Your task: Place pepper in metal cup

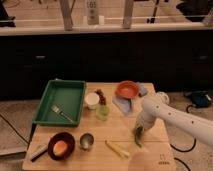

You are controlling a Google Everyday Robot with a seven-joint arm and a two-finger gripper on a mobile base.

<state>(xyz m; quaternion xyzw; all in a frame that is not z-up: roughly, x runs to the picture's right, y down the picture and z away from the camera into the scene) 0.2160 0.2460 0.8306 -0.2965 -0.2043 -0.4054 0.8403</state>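
The dark-green pepper [137, 138] is at the right-middle of the wooden table [100, 131], right under the tip of my gripper. My gripper [137, 131] hangs from the white arm [165, 114] that reaches in from the right and points down at the pepper. The pepper's upper end is hidden by the gripper. The small metal cup [86, 141] stands near the table's front edge, well to the left of the gripper, beside the dark bowl.
A dark bowl [61, 146] holding something orange sits front left. A green tray [50, 107] with a fork [62, 112] is at the back left. A white cup [92, 100], light-green cup [103, 112], orange bowl [127, 90] on a bluish cloth [122, 105] and a pale yellow stick [117, 149] are nearby.
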